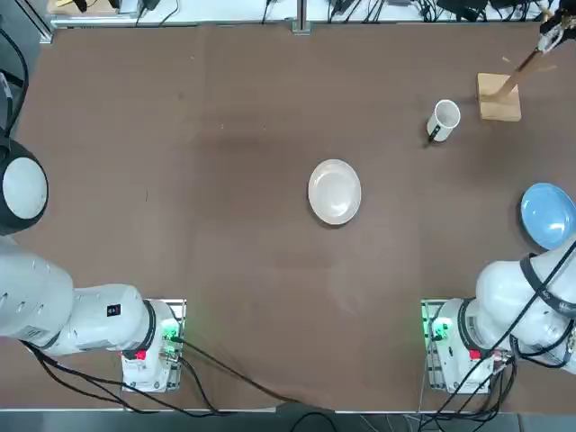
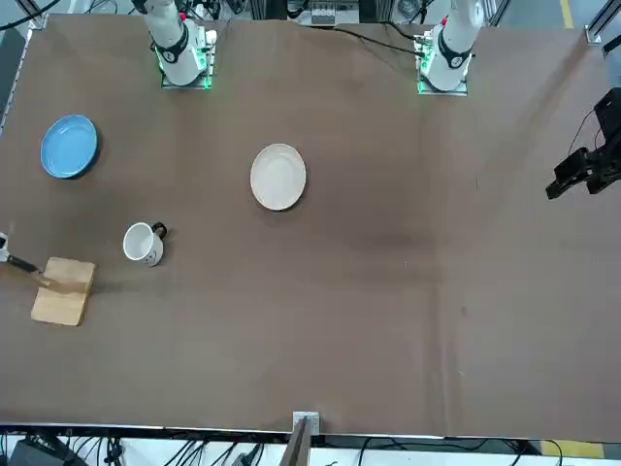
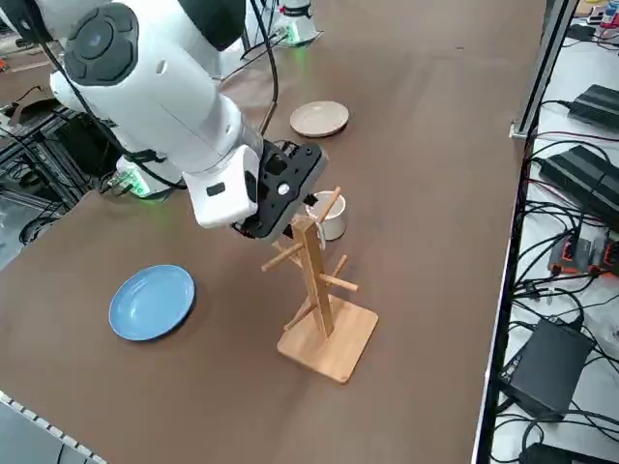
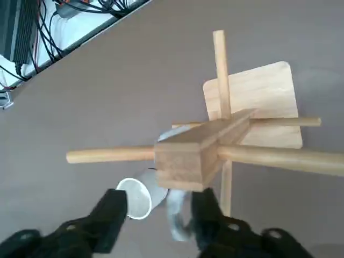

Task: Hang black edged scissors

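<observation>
The black edged scissors [image 4: 179, 221] show in the right wrist view, as a pale looped piece hanging just below the top of the wooden peg rack [image 4: 200, 151]. They lie between my right gripper's fingers, close against one finger [image 4: 207, 215] and clear of the other. The right gripper [image 4: 158, 207] stands open beside the rack's top [image 3: 308, 232], as the right side view also shows [image 3: 290, 198]. From overhead the gripper [image 1: 551, 31] sits at the far right corner over the rack [image 1: 499, 97].
A white mug [image 1: 443, 117] with a dark handle lies just left of the rack's base [image 3: 329, 340]. A cream plate [image 1: 335, 191] sits mid-table and a blue plate [image 1: 547, 214] near the right edge. The table's edge runs close behind the rack.
</observation>
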Robot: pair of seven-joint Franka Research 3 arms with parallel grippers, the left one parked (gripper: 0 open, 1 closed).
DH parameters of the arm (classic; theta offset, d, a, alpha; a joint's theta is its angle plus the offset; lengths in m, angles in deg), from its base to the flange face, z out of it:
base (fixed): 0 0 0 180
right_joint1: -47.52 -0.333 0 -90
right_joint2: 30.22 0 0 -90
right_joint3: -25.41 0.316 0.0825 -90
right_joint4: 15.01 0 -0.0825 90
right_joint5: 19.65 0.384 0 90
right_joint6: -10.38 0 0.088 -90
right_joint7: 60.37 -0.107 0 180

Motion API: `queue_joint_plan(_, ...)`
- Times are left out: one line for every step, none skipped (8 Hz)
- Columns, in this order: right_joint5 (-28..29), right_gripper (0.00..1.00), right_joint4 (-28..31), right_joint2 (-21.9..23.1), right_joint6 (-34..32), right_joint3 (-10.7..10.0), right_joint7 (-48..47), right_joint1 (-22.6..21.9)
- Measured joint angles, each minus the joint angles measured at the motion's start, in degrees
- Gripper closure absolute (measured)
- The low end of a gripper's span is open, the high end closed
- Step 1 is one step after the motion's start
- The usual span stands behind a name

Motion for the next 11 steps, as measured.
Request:
queue_joint_plan(-1.15, 0.04, -0.77, 0.41, -0.55, 0.25, 0.18, -0.49)
queue_joint_plan(-4.4, 0.0, -1.51, 1.5, -1.27, 0.53, 0.2, -2.05)
queue_joint_plan(-8.3, 0.0, -1.9, 3.07, -1.7, 0.65, 0.18, -4.43)
queue_joint_plan(-11.18, 0.0, -2.06, 4.98, -2.0, 0.72, 0.04, -6.86)
queue_joint_plan(-12.59, 0.0, -2.12, 6.94, -3.11, 0.74, -0.1, -8.75)
queue_joint_plan(-13.34, 0.0, -2.14, 8.54, -4.64, 0.75, -0.11, -9.92)
queue_joint_plan(-13.81, 0.0, -2.14, 9.76, -5.88, 0.75, -0.11, -10.63)
queue_joint_plan(-14.33, 0.0, -2.17, 10.8, -6.97, 0.76, -0.06, -11.45)
queue_joint_plan(-15.1, 0.0, -2.22, 11.97, -7.95, 0.78, -0.06, -12.65)
queue_joint_plan(-15.81, 0.0, -2.25, 13.28, -9.01, 0.8, -0.06, -14.1)
queue_joint_plan(-16.16, 0.0, -2.28, 14.82, -10.34, 0.83, -0.58, -15.8)
